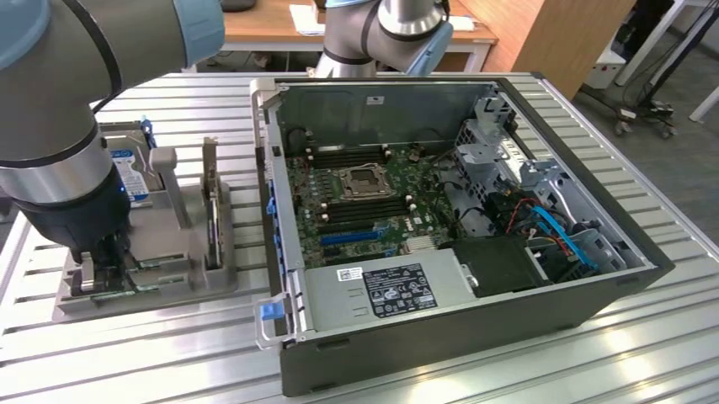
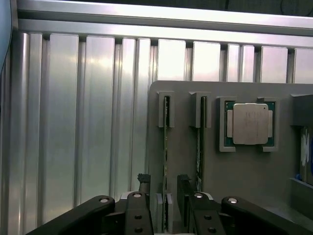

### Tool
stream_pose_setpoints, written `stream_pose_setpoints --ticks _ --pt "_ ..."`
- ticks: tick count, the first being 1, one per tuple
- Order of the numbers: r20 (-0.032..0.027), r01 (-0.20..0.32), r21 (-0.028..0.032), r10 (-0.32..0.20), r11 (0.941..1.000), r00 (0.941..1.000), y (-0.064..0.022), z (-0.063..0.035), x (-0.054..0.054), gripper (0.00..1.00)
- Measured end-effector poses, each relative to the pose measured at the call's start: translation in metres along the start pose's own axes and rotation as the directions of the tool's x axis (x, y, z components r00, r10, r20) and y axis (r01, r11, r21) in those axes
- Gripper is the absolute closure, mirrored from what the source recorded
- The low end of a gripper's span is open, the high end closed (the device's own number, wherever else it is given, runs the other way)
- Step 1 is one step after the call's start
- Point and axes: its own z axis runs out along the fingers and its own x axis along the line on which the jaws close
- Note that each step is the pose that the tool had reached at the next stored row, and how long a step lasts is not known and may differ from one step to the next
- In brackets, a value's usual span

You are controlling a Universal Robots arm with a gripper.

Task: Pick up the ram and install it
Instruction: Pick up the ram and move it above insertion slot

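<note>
Ram [image 2: 166, 147]: thin green stick standing on edge in a slot of the grey holder [image 2: 183, 161], at the holder's outer end, not yet lifted.
Tool [image 2: 164, 188]: low over the holder, jaws apart, one of the fingers [image 2: 143, 180] on each side of the ram; a gap shows on both sides, so nothing is clamped.
Second stick [image 2: 200, 147]: in the neighbouring slot, parallel to the first, outside the jaws.
Processor [image 2: 250, 123]: lies flat in a square recess beside the second stick.
Holder in the exterior view [image 1: 168, 286]: on the ribbed metal tabletop [image 1: 135, 353], to the exterior view's left of the open computer case [image 1: 450, 337].
Motherboard [image 1: 359, 202]: exposed inside the case.
</note>
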Motion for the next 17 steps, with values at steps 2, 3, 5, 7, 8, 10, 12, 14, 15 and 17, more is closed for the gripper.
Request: stream_pose_setpoints --ticks 2,3,5,7,8,10,12,14,15,17 --pt "0.0001 0.0 0.0 0.0 1.0 1.0 -0.0001 0.0025 0.0 0.65" --pt "0.0001 0.0 0.0 0.0 1.0 1.0 -0.0002 0.0037 0.0 0.65" --pt "0.0 0.0 0.0001 0.0 1.0 1.0 -0.0003 0.006 0.0 0.65" --pt "0.0 0.0 0.0 0.0 1.0 1.0 -0.0003 0.0082 0.0 0.65" --pt "0.0 0.0 0.0001 0.0 1.0 1.0 -0.0004 0.0092 0.0 0.65" --pt "0.0001 0.0 0.0 0.0 1.0 1.0 -0.0004 0.0107 0.0 0.65" --pt "0.0 0.0 0.0 0.0 1.0 1.0 -0.0005 0.0122 0.0 0.65" --pt "0.0001 0.0 0.0 0.0 1.0 1.0 -0.0006 0.0141 0.0 0.65" --pt "0.0 0.0 0.0 0.0 1.0 1.0 -0.0006 0.0149 0.0 0.65" --pt "0.0 0.0 0.0001 0.0 1.0 1.0 -0.0007 0.0166 0.0 0.65"
